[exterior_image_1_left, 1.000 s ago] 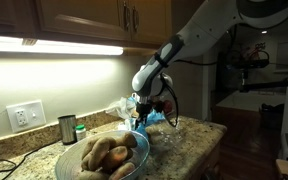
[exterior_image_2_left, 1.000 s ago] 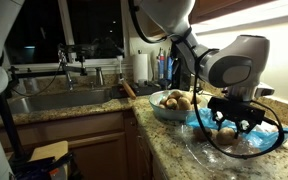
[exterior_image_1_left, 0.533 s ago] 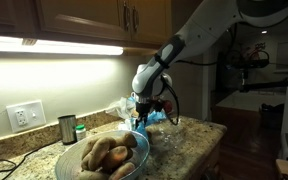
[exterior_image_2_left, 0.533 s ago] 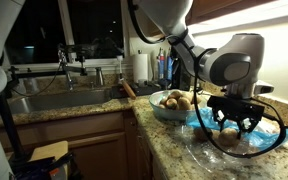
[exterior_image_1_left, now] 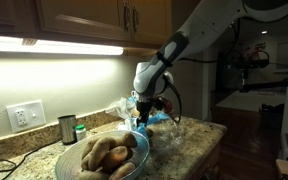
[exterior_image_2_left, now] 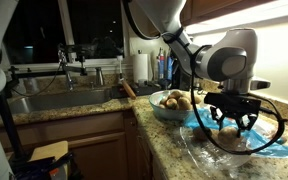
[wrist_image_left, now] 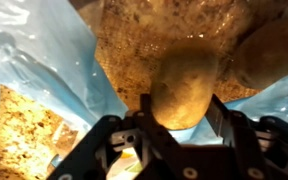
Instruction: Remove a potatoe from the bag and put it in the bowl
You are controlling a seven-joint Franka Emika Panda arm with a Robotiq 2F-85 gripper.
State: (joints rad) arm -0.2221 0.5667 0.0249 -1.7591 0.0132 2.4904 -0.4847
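My gripper is part-closed across the middle of one potato, which I judge firm, fairly heavy and dusty-skinned, above the plastic bag near the worktop's end edge.

Your gripper hangs over speckled granite counter. Above it: wooden wall cabinets, with lit strip light under them. Behind it: pale wall, with outlet well off along counter. Well apart from your gripper, past counter corner: sink with faucet, dark window behind. Wooden base cabinets below counter.
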